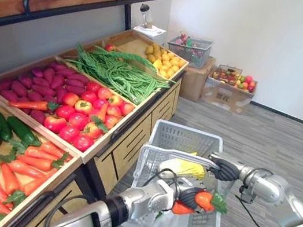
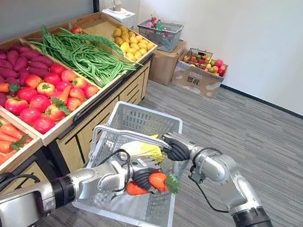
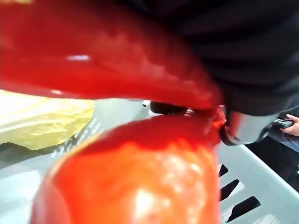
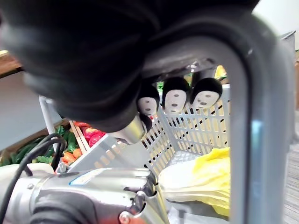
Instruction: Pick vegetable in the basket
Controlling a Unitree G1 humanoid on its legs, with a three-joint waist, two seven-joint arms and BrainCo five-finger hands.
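Your left hand (image 1: 188,195) is clenched round two glossy orange-red carrots (image 1: 205,200), one showing a green leafy top. It holds them above the open mouth of the light grey slotted plastic basket (image 1: 189,133), over its near half, so they are not yet lying on its floor. That placement makes sense: let go here, they should fall inside rather than on the rim.

Your right hand (image 1: 225,170) comes in from the right and is wrapped round the grey hoop handle (image 1: 179,155). The right wrist view shows its dark-tipped fingers (image 4: 175,99) curled over the bar. It seems to hold the basket off the floor just right of the wooden produce stand (image 1: 135,137), which keeps the reach from the carrot bin (image 1: 54,184) at the near left short.

A yellow and pale item (image 1: 186,168), which I can't identify, lies in the basket just beyond the carrots. I judge the pick done and the drop left. Lower a little before you let go, so they don't bounce out.
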